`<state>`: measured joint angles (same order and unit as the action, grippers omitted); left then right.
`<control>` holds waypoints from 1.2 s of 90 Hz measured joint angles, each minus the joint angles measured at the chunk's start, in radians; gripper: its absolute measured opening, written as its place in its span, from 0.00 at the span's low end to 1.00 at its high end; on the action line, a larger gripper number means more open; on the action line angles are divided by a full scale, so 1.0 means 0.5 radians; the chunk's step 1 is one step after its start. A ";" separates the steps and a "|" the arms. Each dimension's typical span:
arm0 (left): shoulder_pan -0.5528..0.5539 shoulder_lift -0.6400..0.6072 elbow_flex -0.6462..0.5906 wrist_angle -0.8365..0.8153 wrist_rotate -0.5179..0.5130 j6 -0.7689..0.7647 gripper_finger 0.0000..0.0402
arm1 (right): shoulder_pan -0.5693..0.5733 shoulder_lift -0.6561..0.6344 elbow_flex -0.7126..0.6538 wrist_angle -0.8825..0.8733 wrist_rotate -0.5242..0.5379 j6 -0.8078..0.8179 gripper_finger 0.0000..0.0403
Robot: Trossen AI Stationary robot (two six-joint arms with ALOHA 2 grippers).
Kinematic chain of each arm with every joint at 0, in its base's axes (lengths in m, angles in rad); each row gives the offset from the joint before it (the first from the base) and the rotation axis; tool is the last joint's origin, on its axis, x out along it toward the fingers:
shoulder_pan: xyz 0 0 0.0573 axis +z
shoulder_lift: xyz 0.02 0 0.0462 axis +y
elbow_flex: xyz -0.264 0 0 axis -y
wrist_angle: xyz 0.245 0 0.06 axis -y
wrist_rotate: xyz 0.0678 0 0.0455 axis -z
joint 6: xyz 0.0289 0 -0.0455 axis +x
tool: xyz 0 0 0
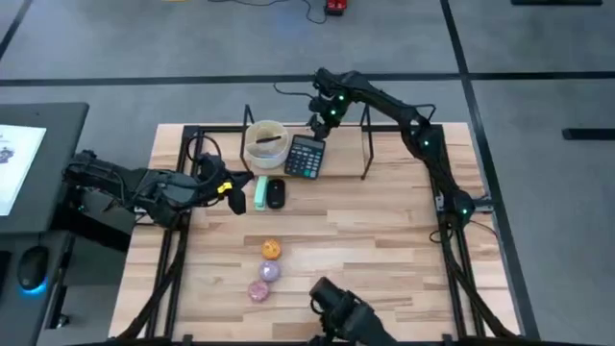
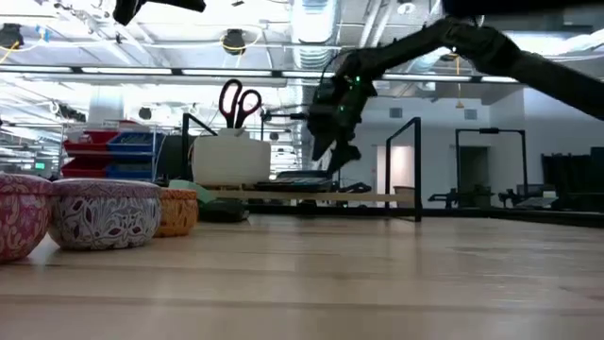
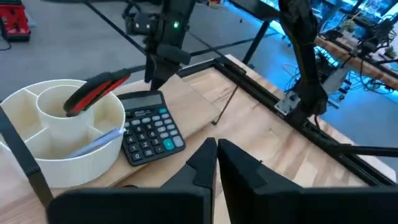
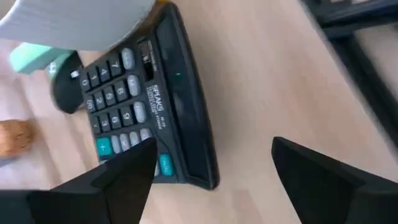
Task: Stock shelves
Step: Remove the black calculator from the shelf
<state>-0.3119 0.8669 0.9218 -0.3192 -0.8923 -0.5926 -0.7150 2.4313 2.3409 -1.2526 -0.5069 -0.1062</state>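
Shelves [image 1: 341, 165] stood at the far middle of the table [image 1: 384, 250] — a low rack of pale plank with thin black uprights at both ends. On its plank sat a round white organizer [image 1: 265, 144] with black-and-red-handled scissors [image 3: 96, 92] standing in its centre cup, and just beside it a dark calculator [image 1: 307, 156], its keys facing up. The right gripper [image 1: 318, 123] hung over the far edge of the rack, just above the calculator's display end; the right wrist view showed its jaws spread wide, with the calculator below and between the two fingers, not touched by either. In the low view that gripper pointed down, a little above the plank. The left gripper [image 3: 216, 163] waited near the table's left edge, aimed toward the rack, its jaws closed with only a thin slit between them and nothing held. On the tabletop in front of the rack lay a green block [image 1: 260, 192] and a black mouse [image 1: 277, 193] side by side — and nearer the front edge, three small patterned tins [image 1: 266, 268] in a short line, well apart from the rack.
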 joint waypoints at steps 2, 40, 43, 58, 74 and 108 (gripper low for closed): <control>0.000 0.000 0.000 -0.001 -0.004 0.000 0.00 | -0.004 0.015 0.000 -0.006 -0.044 0.000 0.76; 0.008 -0.001 0.000 -0.004 -0.019 -0.009 0.00 | 0.011 0.092 -0.014 0.027 -0.146 -0.011 0.69; 0.008 -0.001 0.000 -0.005 -0.019 -0.010 0.00 | 0.011 0.092 -0.014 0.027 -0.147 -0.011 0.67; 0.008 -0.001 0.000 -0.007 -0.019 -0.008 0.00 | 0.011 0.092 -0.015 0.027 -0.146 -0.015 0.48; 0.008 -0.001 0.000 -0.007 -0.019 -0.007 0.00 | 0.016 0.091 -0.015 0.025 -0.142 -0.071 0.20; 0.008 -0.002 0.000 -0.007 -0.018 -0.006 0.00 | -0.003 0.003 -0.014 -0.007 -0.149 -0.088 0.03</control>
<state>-0.3077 0.8661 0.9218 -0.3228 -0.9015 -0.5958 -0.7164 2.4327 2.3337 -1.2561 -0.5813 -0.1501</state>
